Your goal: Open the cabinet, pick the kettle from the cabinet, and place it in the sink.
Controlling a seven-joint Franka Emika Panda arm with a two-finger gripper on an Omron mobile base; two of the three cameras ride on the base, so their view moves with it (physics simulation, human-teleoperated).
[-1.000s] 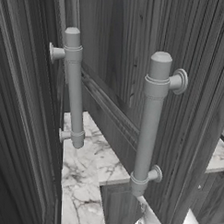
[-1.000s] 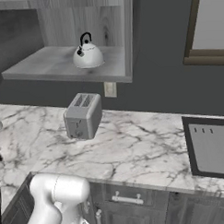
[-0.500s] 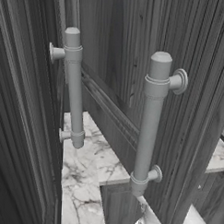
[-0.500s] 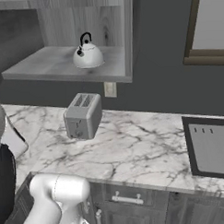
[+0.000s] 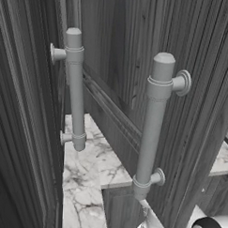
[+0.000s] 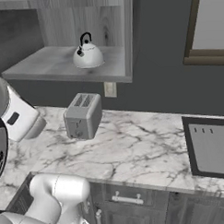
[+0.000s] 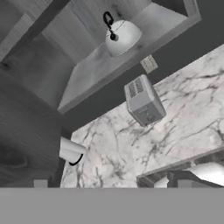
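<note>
Illumination is even and diffuse, with no glare. Soft shadow lies under the toaster [image 6: 82, 116] on the counter [image 6: 134, 150]. Rendering is soft throughout; wood grain appears coarse and pixelated.

Silvery-white kettle [image 6: 88, 53] upright inside the open cabinet [image 6: 66, 69], black sink [image 6: 210, 146] well apart.

Kettle [image 6: 88, 54] in cabinet [image 6: 66, 69] — above toaster [image 6: 83, 116]
</note>
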